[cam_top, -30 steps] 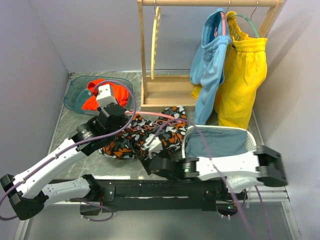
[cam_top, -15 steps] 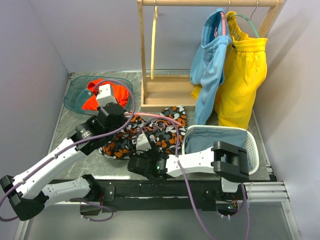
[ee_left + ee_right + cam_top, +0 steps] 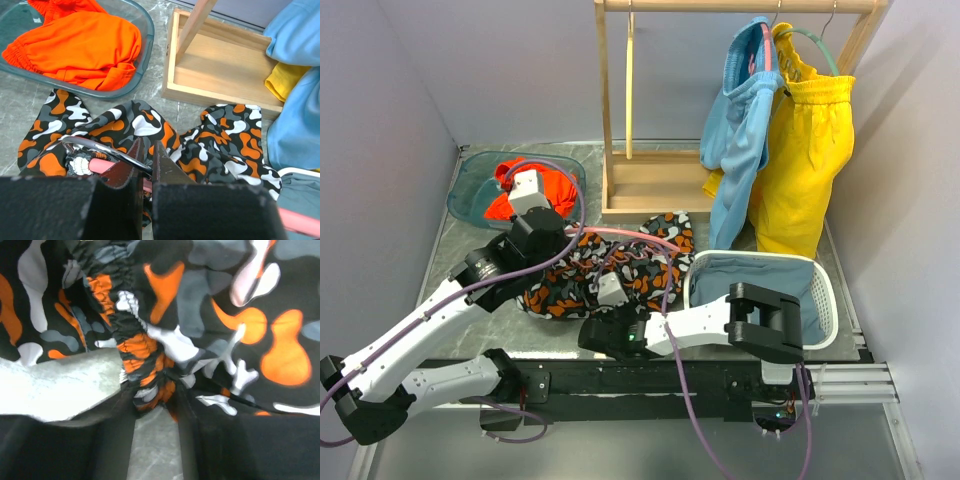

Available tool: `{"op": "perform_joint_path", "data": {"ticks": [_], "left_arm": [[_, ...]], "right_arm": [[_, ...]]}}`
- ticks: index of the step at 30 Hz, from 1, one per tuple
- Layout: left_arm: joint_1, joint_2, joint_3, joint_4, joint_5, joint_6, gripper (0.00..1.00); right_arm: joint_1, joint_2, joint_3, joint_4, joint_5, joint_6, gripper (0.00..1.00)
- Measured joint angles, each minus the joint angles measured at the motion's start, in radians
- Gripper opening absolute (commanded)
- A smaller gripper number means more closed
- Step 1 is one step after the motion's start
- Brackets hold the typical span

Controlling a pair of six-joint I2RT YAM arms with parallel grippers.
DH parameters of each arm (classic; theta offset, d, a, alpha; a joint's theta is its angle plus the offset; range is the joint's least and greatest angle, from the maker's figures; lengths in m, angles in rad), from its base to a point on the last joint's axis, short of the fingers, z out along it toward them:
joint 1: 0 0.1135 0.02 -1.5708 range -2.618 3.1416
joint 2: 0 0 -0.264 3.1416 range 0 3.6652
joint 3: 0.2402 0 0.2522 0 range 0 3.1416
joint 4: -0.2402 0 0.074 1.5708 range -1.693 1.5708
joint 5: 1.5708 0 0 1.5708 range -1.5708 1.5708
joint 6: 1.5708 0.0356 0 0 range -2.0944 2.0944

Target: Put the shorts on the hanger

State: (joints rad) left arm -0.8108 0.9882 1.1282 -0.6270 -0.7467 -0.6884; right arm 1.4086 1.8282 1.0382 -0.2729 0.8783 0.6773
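Observation:
The camouflage shorts (image 3: 630, 262) lie crumpled on the table in front of the wooden rack; they also show in the left wrist view (image 3: 150, 117) and fill the right wrist view (image 3: 210, 305). The pink hanger (image 3: 625, 234) lies across them, partly buried in the cloth, with its pink bar (image 3: 97, 165) and metal hook (image 3: 95, 147) showing. My left gripper (image 3: 146, 162) is shut on the metal hook, at the shorts' left end (image 3: 552, 238). My right gripper (image 3: 152, 400) is low at the shorts' near edge (image 3: 607, 300), closing on the bunched elastic waistband (image 3: 140, 352).
A teal bin (image 3: 470, 185) holding a plain orange garment (image 3: 542, 188) sits at the back left. The wooden rack (image 3: 655, 182) carries a yellow hanger (image 3: 630, 75), light-blue shorts (image 3: 740, 120) and yellow shorts (image 3: 812, 150). A white basket (image 3: 825, 300) stands at the right.
My right arm has folded and its gripper has slid left along the shorts' near edge, onto the waistband. My left gripper has shifted slightly back-left with the hook.

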Motion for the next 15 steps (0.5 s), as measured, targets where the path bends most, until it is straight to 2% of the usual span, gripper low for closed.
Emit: {"op": "perform_joint_path", "data": {"ticks": [1, 4, 7, 15], "left_arm": [[0.000, -0.001, 0.000, -0.003, 0.000, 0.000, 0.01], [0.000, -0.006, 0.000, -0.006, 0.002, -0.002, 0.01], [0.001, -0.017, 0.000, -0.010, 0.002, -0.001, 0.01], [0.006, -0.083, -0.001, 0.002, 0.002, 0.011, 0.01]], "right_arm": [[-0.002, -0.009, -0.011, 0.005, 0.000, 0.005, 0.21], [-0.010, -0.076, -0.069, 0.014, -0.013, 0.012, 0.08], [-0.044, -0.215, -0.153, 0.052, -0.044, 0.013, 0.01], [-0.120, -0.493, -0.249, 0.158, -0.157, 0.010, 0.00]]}}
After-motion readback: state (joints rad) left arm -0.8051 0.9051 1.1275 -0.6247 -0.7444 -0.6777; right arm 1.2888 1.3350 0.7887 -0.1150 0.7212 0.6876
